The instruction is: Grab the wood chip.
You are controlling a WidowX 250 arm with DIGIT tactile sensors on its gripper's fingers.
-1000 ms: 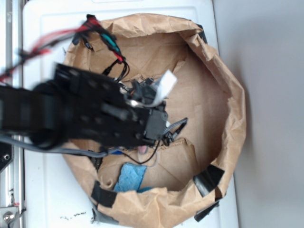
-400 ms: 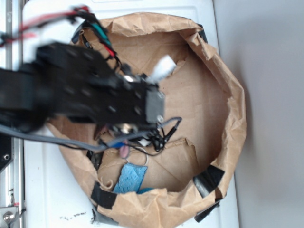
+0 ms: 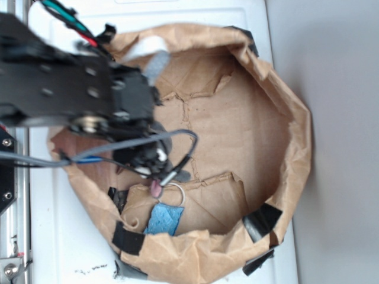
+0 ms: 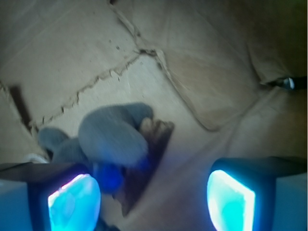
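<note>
The gripper is spread open above the paper bag's floor. The wood chip lies partly beneath the grey plush elephant, touching it. Risk: closing here may pinch the plush instead. The chip's full outline is hidden, and the exterior view blocks it entirely.

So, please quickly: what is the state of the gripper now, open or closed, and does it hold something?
Gripper: open, holding nothing; its fingers stand wide apart above the wood chip and the grey plush elephant.
</note>
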